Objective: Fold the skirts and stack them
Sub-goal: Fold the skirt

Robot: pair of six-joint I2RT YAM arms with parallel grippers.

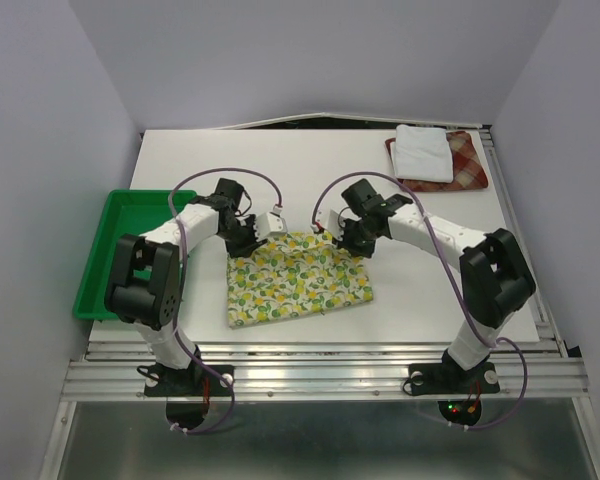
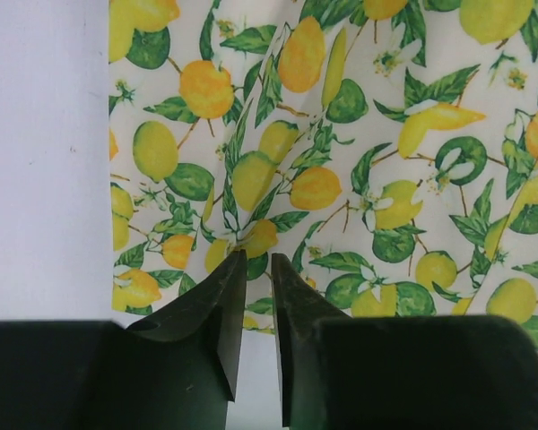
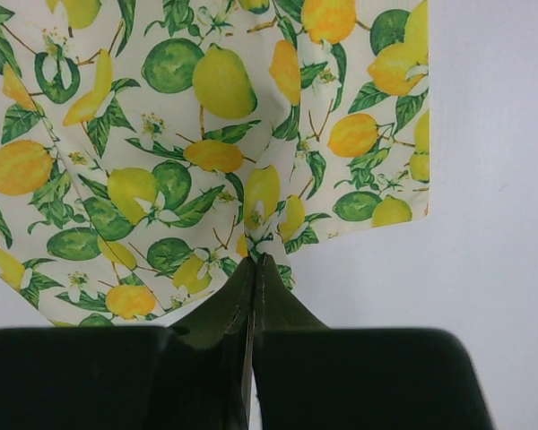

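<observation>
The fruit-print skirt lies flat in the middle of the table. My left gripper is at its far left corner. In the left wrist view its jaws stand a narrow gap apart over the skirt's edge, with a crease in the cloth at the tips. My right gripper is at the far right corner. It is shut on a puckered bit of the skirt's edge; the print fills the upper left of that view. The white skirt lies folded on the plaid skirt at the back right.
A green plastic tray sits at the table's left edge, beside the left arm. The stacked white and plaid skirts lie near the right rear corner. Bare white table shows around the fruit-print skirt.
</observation>
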